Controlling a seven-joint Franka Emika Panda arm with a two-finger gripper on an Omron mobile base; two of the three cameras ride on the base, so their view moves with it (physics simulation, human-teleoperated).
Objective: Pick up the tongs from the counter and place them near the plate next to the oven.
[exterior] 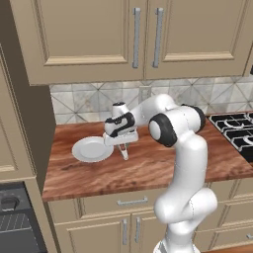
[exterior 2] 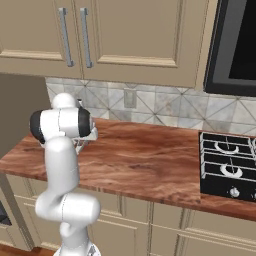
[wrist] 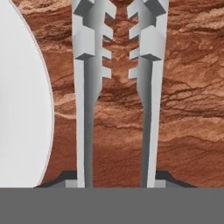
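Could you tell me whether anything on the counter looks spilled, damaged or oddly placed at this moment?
Nothing stands out. The tongs lie level in the end effector, their toothed tips pointing along the counter just beside the plate. The plate sits flat, and no spill or damage shows on the wood.

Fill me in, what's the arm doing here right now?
The gripper is shut on the tongs and holds them just above the counter, right beside the plate. In the hand view the tongs stretch out level from the fingers, their toothed ends over bare wood, with the plate's rim close alongside. The tongs look not yet set down, so the placement near the plate seems about to finish. The oven sits at the far end of the counter, past the plate.
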